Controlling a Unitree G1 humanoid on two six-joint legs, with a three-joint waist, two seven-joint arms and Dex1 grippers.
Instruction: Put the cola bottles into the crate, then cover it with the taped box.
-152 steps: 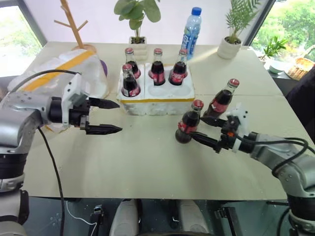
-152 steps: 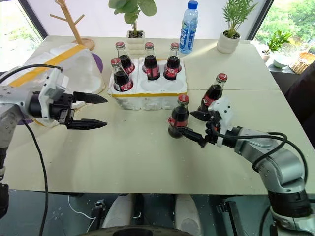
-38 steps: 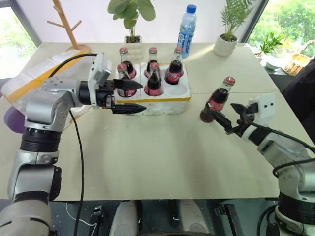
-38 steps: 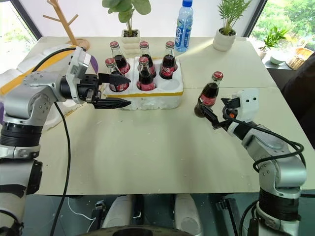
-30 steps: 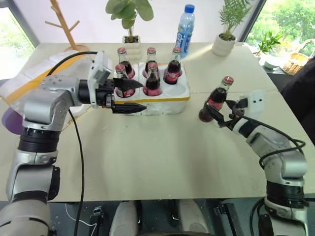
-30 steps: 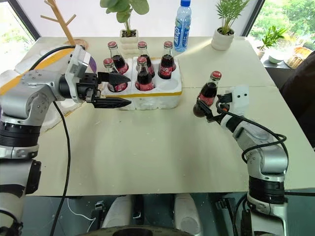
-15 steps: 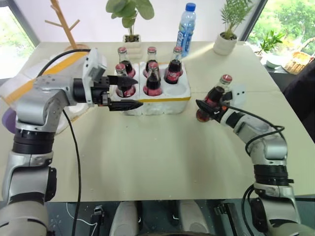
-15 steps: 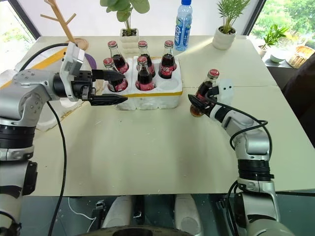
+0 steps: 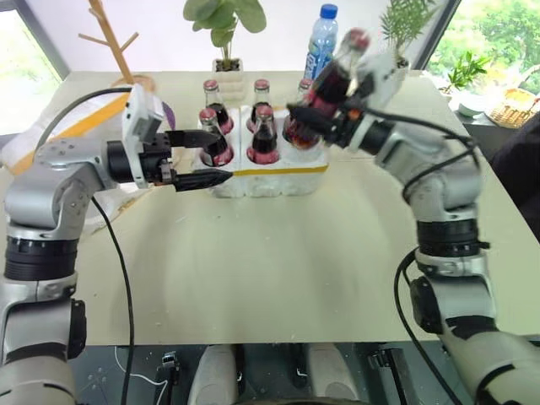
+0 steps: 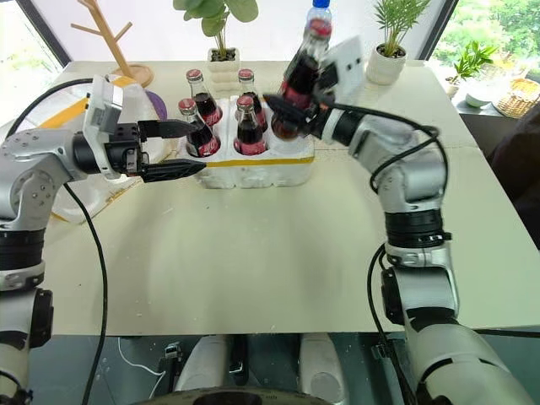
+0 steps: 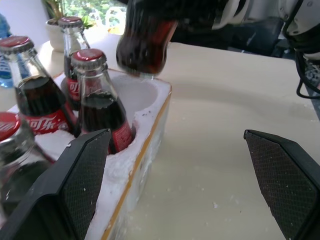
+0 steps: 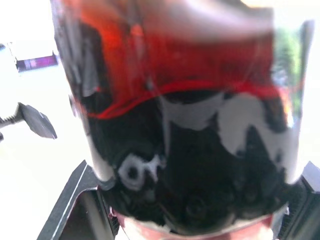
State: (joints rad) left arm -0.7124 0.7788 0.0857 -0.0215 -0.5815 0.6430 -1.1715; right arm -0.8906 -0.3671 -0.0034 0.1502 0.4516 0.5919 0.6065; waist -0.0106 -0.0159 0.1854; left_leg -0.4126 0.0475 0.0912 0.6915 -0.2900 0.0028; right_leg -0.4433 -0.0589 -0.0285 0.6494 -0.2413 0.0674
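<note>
- Centrally, the crate [image 9: 268, 173] sits on the counter [image 9: 278, 253], a low white foam block with a yellow band along its upper front edge; five cola bottles [image 9: 263, 135] stand in its wells.
- Of these five, the back-right bottle is largely hidden behind the right arm in the head views; only part of its neck and dark body shows.
- Front-right well [image 11: 142, 92]: empty, seen as a bare white hollow in the left wrist view.
- Sixth bottle [image 10: 297, 76]: held tilted in the air above the right end of the crate, cap uppermost, its base just over the empty well and apart from the foam.
- Right gripper [image 10: 291, 114]: jaws clenched on the lower body of this sixth bottle; in the right wrist view the dark glass and red label [image 12: 175, 65] are blurred and cut off at the frame's edges.
- Left gripper [image 9: 202, 158]: jaws released and spread wide, holding nothing, level beside the left front corner of the crate, one finger passing in front of the front-left bottle.
- Taped box [image 9: 84, 126]: lies at the counter's left edge behind the left arm, mostly hidden; a yellow tape band and a purple end piece [image 9: 169, 114] show.
- Behind the crate stand a blue-capped water bottle [image 9: 321, 42], partly covered by the raised bottle, two potted plants [image 9: 221, 34] cut off by the frame's top, and a wooden stand [image 9: 118, 46].
</note>
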